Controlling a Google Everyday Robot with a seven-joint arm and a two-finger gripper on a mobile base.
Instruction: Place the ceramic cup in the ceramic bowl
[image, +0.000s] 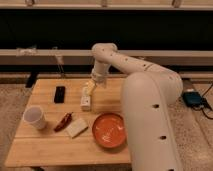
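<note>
The ceramic cup (34, 117) is small and white. It stands upright near the left edge of the wooden table (50, 147). The ceramic bowl (108, 130) is wide, orange-red and glossy, and sits near the table's front, right of centre. My gripper (90, 90) hangs over the middle of the table's far half, well to the right of and behind the cup, and behind the bowl. It is open and well above the table. My white arm (150, 115) fills the right foreground and hides the table's right side.
A red chili pepper (63, 121) and a flat white block (76, 127) lie between the cup and the bowl. A black oblong object (59, 94) lies at the back left. A dark device (192, 98) rests on the floor to the right.
</note>
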